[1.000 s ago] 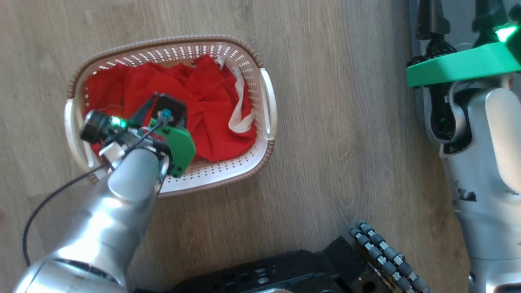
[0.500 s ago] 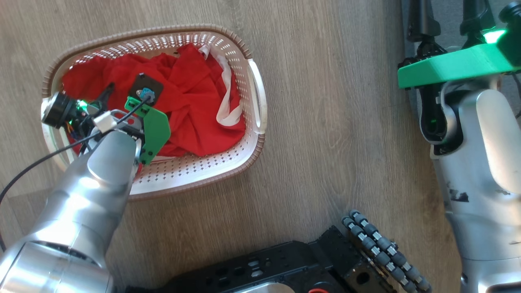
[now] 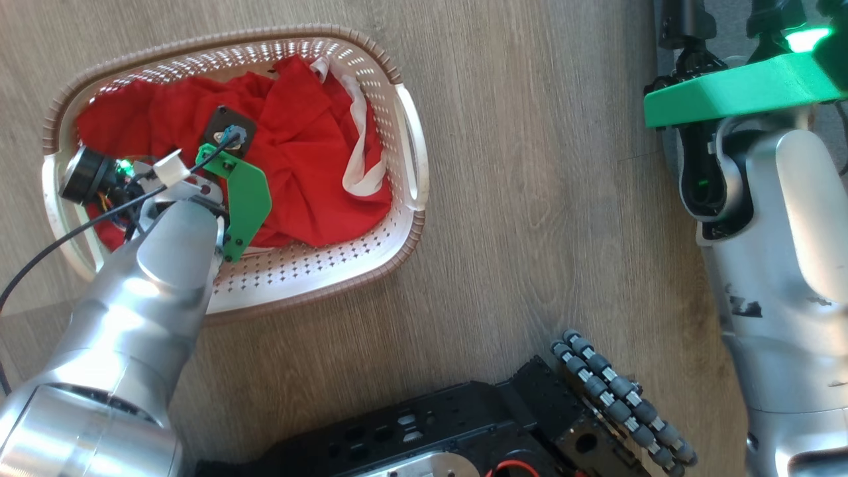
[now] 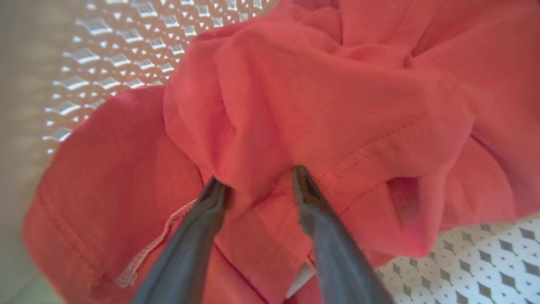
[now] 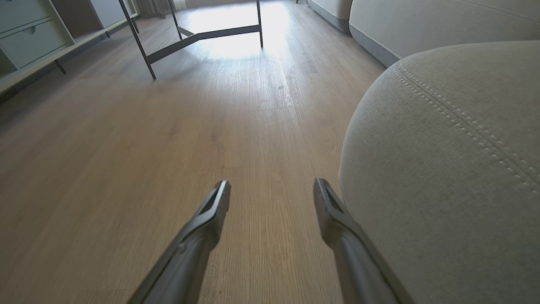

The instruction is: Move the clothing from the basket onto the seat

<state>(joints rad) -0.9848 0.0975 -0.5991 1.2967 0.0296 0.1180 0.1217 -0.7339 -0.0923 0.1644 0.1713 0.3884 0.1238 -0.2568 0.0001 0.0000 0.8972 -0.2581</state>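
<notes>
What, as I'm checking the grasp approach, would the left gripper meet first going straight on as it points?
The bright red fabric clothing: a bunched fold sits right at the left gripper's tips, probably touching them.

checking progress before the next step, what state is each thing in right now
bright red fabric clothing: crumpled, piled in the basket
cream perforated plastic basket with brown rim: upright on the wood floor, holding clothing
grey upholstered seat cushion: no clothing on the part in view
left hand: open, fingers astride a fold of clothing
right hand: open, empty, over the floor beside the seat
</notes>
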